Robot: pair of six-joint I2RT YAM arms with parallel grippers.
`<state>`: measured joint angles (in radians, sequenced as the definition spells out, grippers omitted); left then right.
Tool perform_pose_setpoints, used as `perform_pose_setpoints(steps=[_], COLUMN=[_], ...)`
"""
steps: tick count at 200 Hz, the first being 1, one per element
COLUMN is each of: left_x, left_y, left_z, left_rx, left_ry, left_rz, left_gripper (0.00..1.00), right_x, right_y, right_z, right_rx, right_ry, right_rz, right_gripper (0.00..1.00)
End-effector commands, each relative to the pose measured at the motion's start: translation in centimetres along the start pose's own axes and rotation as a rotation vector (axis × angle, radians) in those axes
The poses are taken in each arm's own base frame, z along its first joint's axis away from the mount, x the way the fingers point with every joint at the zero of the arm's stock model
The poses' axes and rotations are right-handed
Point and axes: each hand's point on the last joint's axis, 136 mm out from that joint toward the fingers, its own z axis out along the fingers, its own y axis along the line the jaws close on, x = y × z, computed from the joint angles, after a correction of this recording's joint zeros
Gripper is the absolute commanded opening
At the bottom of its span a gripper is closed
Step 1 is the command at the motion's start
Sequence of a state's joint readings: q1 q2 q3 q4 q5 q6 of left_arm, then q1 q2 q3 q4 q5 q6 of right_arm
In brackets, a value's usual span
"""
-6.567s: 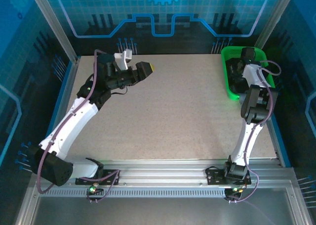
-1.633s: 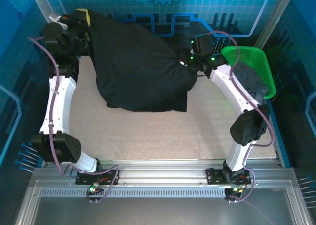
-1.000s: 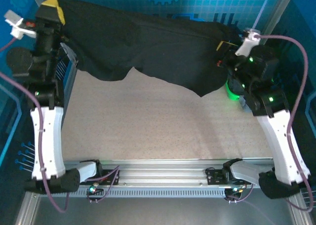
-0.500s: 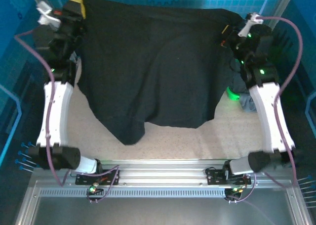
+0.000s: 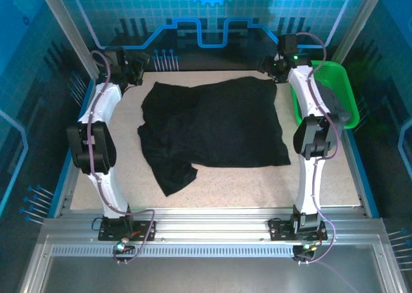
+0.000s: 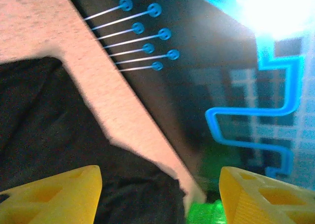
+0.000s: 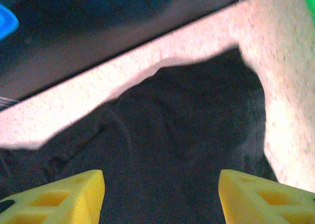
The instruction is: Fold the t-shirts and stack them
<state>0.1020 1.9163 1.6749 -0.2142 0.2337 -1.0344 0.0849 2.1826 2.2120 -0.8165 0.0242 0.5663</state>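
1. Speckled beige table point(image 5: 225, 187) lies bare in a wide strip along its near edge, between the arm bases and the cloth.
2. One rumpled flap of the black t-shirt point(image 5: 212, 122) reaches nearest, toward the left. Bare table runs down that side beside the left arm.
3. The shirt's main body lies spread flat across the middle and far half of the table. Its right edge ends just beside the right arm, with a narrow bare strip there.
4. At the far left corner of the shirt hovers the left gripper point(image 5: 133, 66). In the left wrist view the left gripper point(image 6: 160, 199) has its yellow fingers point(image 6: 54, 194) spread wide with nothing between them.
5. At the far right corner hangs the right gripper point(image 5: 273, 67). The right wrist view shows the right gripper point(image 7: 160, 194) equally wide apart and empty above the cloth's far edge.
6. Far right stands a green basket point(image 5: 347, 80) holding the grey t-shirt point(image 5: 333, 106), bunched up.
7. Beyond the table is a blue wall with a circuit-line pattern.
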Motion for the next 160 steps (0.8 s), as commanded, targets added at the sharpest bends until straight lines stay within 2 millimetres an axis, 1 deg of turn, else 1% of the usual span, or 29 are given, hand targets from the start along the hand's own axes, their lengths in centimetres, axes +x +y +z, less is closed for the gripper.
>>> perform_pose_setpoints(steps=[1, 8, 23, 29, 34, 39, 45, 52, 60, 62, 80, 85, 98, 106, 116, 128, 136, 140, 141, 152, 155, 156, 157, 160], left_x=[3.1, 4.3, 6.7, 7.7, 8.5, 9.4, 10.1, 10.7, 11.1, 11.2, 11.8, 11.9, 12.2, 12.3, 12.4, 12.2, 12.0, 11.8, 11.8, 11.4, 11.2, 11.2, 11.2, 11.0], left_y=[3.3, 6.0, 11.5, 13.5, 15.1, 16.7, 18.4, 20.1, 21.6, 21.8, 24.2, 24.9, 26.5, 27.1, 27.2, 27.0, 26.8, 26.7, 26.6, 26.4, 26.3, 26.3, 26.3, 26.2], left_z=[-5.2, -6.1, -8.2, -9.0, -9.7, -10.3, -11.1, -11.8, -12.5, -12.6, -13.0, -13.0, -13.0, -13.0, -12.8, -12.8, -13.0, -13.1, -13.1, -13.4, -13.5, -13.5, -13.6, -13.7], left_rx=[-0.126, -0.199, -0.349, -0.4, -0.442, -0.487, -0.533, -0.582, -0.616, -0.619, -0.672, -0.695, -0.738, -0.748, -0.746, -0.735, -0.73, -0.729, -0.729, -0.734, -0.735, -0.737, -0.739, -0.741], left_ry=[0.061, 0.079, 0.106, 0.116, 0.128, 0.14, 0.149, 0.159, 0.168, 0.171, 0.207, 0.22, 0.252, 0.262, 0.261, 0.247, 0.235, 0.225, 0.223, 0.206, 0.202, 0.201, 0.201, 0.196], left_rz=[0.083, 0.064, 0.017, -0.002, -0.016, -0.03, -0.036, -0.038, -0.043, -0.044, -0.052, -0.061, -0.1, -0.112, -0.114, -0.118, -0.11, -0.106, -0.105, -0.09, -0.086, -0.085, -0.084, -0.081], left_gripper=[0.62, 0.59, 0.51, 0.49, 0.47, 0.45, 0.43, 0.42, 0.41, 0.41, 0.41, 0.41, 0.39, 0.38, 0.38, 0.38, 0.4, 0.42, 0.42, 0.46, 0.47, 0.47, 0.47, 0.48], right_x=[2.2, 3.6, 8.0, 9.6, 11.3, 12.5, 14.3, 15.8, 17.4, 17.5, 20.5, 20.9, 23.0, 24.4, 25.8, 27.2, 27.9, 28.5, 28.5, 29.8, 30.1, 30.5, 30.5, 30.7], right_y=[0.8, 0.7, -0.2, -0.5, -1.0, -1.5, -2.5, -3.3, -4.2, -4.2, -5.4, -5.7, -6.4, -6.7, -6.6, -5.3, -3.7, -2.4, -2.4, 0.4, 1.4, 1.9, 1.9, 2.9], right_z=[-5.9, -6.4, -6.6, -6.8, -6.8, -7.0, -7.2, -7.6, -8.0, -8.3, -9.2, -9.4, -9.4, -9.1, -8.8, -8.3, -8.0, -7.8, -7.8, -7.2, -7.1, -6.9, -6.9, -6.8], right_rx=[-0.016, -0.015, 0.011, 0.016, 0.027, 0.039, 0.059, 0.065, 0.063, 0.057, 0.052, 0.052, 0.055, 0.052, 0.04, 0.008, -0.021, -0.041, -0.041, -0.079, -0.094, -0.101, -0.101, -0.115], right_ry=[-0.024, -0.015, 0.049, 0.074, 0.102, 0.118, 0.145, 0.164, 0.182, 0.178, 0.222, 0.23, 0.28, 0.321, 0.362, 0.387, 0.401, 0.413, 0.413, 0.446, 0.453, 0.462, 0.462, 0.463], right_rz=[0.027, 0.031, 0.042, 0.047, 0.051, 0.058, 0.074, 0.096, 0.116, 0.117, 0.129, 0.128, 0.139, 0.149, 0.147, 0.096, 0.034, -0.016, -0.016, -0.127, -0.164, -0.187, -0.187, -0.225], right_gripper=[0.64, 0.63, 0.6, 0.59, 0.59, 0.58, 0.57, 0.57, 0.56, 0.55, 0.54, 0.53, 0.52, 0.51, 0.48, 0.46, 0.46, 0.48, 0.48, 0.52, 0.53, 0.53, 0.53, 0.53])
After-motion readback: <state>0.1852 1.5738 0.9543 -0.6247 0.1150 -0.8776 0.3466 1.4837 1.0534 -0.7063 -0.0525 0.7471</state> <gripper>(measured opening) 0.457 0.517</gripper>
